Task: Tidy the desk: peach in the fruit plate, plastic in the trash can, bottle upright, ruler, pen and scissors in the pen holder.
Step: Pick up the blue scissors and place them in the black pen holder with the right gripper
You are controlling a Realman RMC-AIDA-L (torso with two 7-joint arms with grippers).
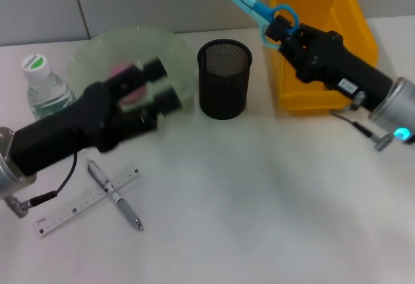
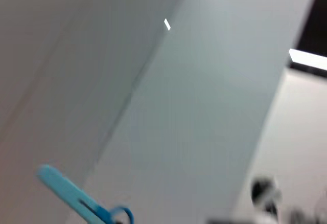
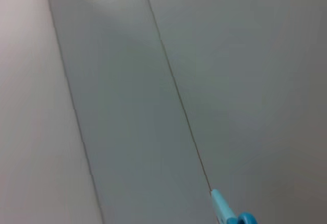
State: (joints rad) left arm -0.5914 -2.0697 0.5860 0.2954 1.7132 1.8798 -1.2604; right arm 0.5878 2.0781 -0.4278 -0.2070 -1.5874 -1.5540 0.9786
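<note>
A plain white surface (image 1: 259,200) fronts a grey panelled wall. Far left stands the clear bottle (image 1: 44,89); nearer lie a whitish ruler (image 1: 87,200) and a grey pen (image 1: 115,196). The left gripper (image 1: 146,93), whose fingers are open, hides a pink peach (image 1: 123,73) in the pale green scalloped glass plate (image 1: 175,54). Right of the black mesh cup (image 1: 224,78), the right gripper (image 1: 285,32) has its fingers clenched on light blue scissors (image 1: 249,2), raised before the yellow bin (image 1: 350,11).

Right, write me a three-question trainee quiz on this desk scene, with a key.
1. True or false: the bottle stands upright.
2. Which gripper holds the scissors? A) left gripper B) right gripper
3. Fill in: the pen lies across the ____ on the desk.

Key: 1 true. 2 B; it holds them by the handles, raised between the pen holder and the trash can. 3 ruler.
</note>
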